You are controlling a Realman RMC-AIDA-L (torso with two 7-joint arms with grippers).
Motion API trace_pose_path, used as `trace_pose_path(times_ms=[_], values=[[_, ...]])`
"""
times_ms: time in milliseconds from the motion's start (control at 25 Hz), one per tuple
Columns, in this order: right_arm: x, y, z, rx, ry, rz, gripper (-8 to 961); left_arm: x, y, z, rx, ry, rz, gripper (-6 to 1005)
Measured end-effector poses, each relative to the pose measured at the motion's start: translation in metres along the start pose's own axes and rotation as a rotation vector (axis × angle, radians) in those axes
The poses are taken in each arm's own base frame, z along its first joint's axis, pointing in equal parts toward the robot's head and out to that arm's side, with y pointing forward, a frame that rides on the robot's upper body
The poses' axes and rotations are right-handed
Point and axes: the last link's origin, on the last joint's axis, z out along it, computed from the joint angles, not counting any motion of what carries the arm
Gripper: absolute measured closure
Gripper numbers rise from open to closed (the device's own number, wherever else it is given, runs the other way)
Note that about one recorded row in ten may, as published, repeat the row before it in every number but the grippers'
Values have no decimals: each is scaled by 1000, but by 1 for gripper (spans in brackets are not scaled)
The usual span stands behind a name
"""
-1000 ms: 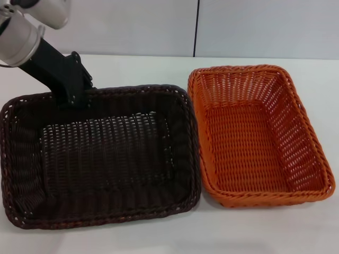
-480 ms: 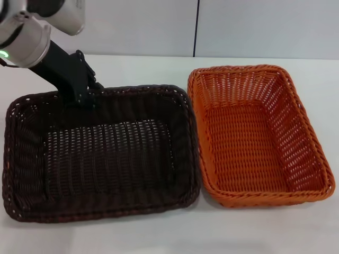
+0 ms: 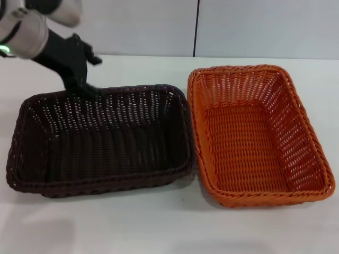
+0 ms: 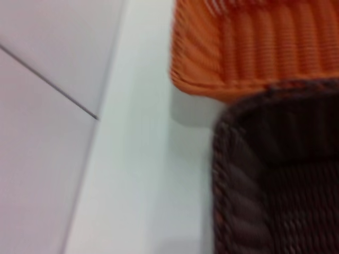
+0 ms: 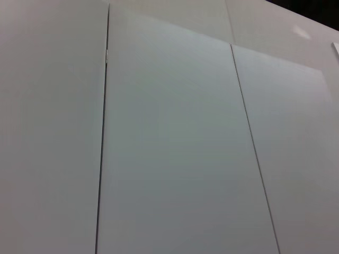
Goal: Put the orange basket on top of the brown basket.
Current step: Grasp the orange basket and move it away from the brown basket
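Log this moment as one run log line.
left gripper: releasing far rim of dark brown woven wicker basket, now flat on table | bright orange woven plastic basket: untouched on white table | right gripper: out of view

My left gripper (image 3: 87, 89) fingertips lost against brown basket (image 3: 100, 140) rim, grip unclear, right gripper out of sight

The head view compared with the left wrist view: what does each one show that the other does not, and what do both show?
Only the head view shows the left gripper at the far rim of the brown basket, which rests flat on the table, and the whole orange basket. Only the left wrist view shows close up the corners of both baskets, with bare table beside them. Both show the two baskets side by side on the white table and the wall behind.
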Motion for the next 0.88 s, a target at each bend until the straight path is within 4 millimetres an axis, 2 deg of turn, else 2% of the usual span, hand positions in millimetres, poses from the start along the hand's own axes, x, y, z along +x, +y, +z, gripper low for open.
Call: trace_pose_path(times_ms=[120,320,360,440,600,680,720,840,880], values=[[0,1,1,-2,-1,2,220,-2,-11,-13,63,94,-58,368],[1,2,4,-10,-1,3,220,-15,-37,-54,284,354,-219,195],[2,3,5,-15,0,7,220,-24,-44,-69,374,458,-301,194],[3,4,6,-17,1,8,220,-29,-49,-77,434,518,-351,191],[6,7,12,-26,6,7,220,-58,-56,-102,644,721,-545,189],[7,8,14,-31,6,5,220,-64,-55,-105,671,744,-575,189],[8,8,15,-36,6,3,220,-82,-54,-112,749,809,-664,189],[9,12,20,-49,3,3,220,-108,-47,-125,884,912,-788,190],[11,15,23,-57,5,9,220,-133,-36,-135,998,983,-864,190]])
